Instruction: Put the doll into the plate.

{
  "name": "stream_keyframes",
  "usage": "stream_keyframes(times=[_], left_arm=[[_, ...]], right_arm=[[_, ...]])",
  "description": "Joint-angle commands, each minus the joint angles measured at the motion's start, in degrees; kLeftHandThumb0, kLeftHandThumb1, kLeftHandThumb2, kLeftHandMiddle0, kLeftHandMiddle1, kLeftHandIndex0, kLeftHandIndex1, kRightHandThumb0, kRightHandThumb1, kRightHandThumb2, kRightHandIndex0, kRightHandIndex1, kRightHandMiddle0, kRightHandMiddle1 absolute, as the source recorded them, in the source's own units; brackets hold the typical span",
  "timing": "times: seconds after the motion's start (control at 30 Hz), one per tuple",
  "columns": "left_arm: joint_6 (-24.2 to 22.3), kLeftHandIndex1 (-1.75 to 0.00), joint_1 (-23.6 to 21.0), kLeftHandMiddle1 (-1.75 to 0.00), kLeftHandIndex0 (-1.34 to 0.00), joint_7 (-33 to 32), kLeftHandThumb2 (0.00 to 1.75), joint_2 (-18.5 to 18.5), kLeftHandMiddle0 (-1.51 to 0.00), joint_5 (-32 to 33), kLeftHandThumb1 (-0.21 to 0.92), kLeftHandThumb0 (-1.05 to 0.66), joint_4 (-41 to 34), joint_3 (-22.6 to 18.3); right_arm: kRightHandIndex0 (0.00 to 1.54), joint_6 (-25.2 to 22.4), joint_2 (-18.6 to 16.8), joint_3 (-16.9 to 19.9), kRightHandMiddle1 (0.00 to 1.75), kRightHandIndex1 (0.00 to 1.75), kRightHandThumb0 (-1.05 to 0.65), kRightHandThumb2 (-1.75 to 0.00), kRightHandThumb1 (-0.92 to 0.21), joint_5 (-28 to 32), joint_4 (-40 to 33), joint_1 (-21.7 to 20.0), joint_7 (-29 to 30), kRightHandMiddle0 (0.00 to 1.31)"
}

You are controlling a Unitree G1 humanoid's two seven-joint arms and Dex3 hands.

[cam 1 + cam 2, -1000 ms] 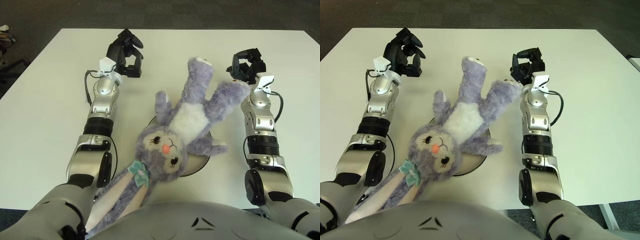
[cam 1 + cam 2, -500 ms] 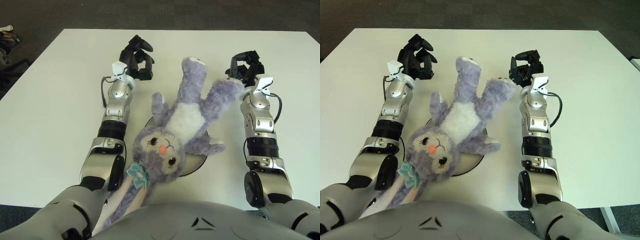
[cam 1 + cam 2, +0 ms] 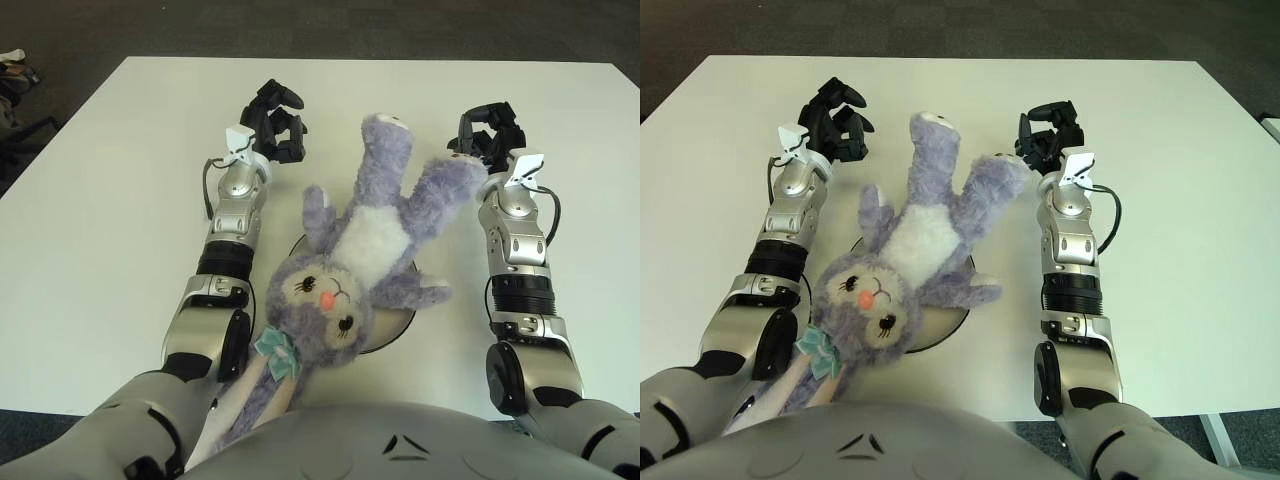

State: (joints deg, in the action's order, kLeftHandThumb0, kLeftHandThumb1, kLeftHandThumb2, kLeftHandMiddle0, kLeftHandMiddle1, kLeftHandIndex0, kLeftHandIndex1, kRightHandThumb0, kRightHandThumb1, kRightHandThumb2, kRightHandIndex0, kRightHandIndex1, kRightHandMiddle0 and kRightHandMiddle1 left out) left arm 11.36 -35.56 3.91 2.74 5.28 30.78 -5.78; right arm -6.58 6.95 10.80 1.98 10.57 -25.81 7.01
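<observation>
One doll, one plate, two hands, all on a white table. The doll is a purple plush rabbit lying on its back w/ torso and head over the plate, which sits near the table's front edge, about mid-width; the plate's left and right rim shows. Legs point toward the far edge, the long ears hang off the front edge toward the robot's body. So the doll mostly covers the plate but isn't contained; prob. too long to fit.

Right hand is at the tip of the doll's right leg, fingers curled but holding nothing. Left hand is just beside the other leg, on its left, fingers curled on nothing, no contact, likely placed to nudge from that side.
</observation>
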Motion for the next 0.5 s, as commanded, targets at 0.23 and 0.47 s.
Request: stream_keyframes(times=[0.23,0.47], left_arm=[[1.6,-1.74,0.4,-1.75,-0.52,-1.3,1.37,-0.1,-0.53,-0.5,0.27,-0.01,2.6,-0.4],[1.6,-1.74,1.7,-1.75,-0.52,-2.5,1.38,-0.5,-0.54,-0.5,0.27,-0.01,2.4,-0.8]], right_arm=[[0.4,-0.8,-0.7,0.3,1.72,1.58,-0.01,-0.72,-0.75,0.9,-0.7,0.9,-0.2,0.14],[0.39,-0.6,-0.7,0.4,1.74,1.57,-0.01,-0.72,-0.76,1.4,-0.5,1.3,-0.6,0.14]])
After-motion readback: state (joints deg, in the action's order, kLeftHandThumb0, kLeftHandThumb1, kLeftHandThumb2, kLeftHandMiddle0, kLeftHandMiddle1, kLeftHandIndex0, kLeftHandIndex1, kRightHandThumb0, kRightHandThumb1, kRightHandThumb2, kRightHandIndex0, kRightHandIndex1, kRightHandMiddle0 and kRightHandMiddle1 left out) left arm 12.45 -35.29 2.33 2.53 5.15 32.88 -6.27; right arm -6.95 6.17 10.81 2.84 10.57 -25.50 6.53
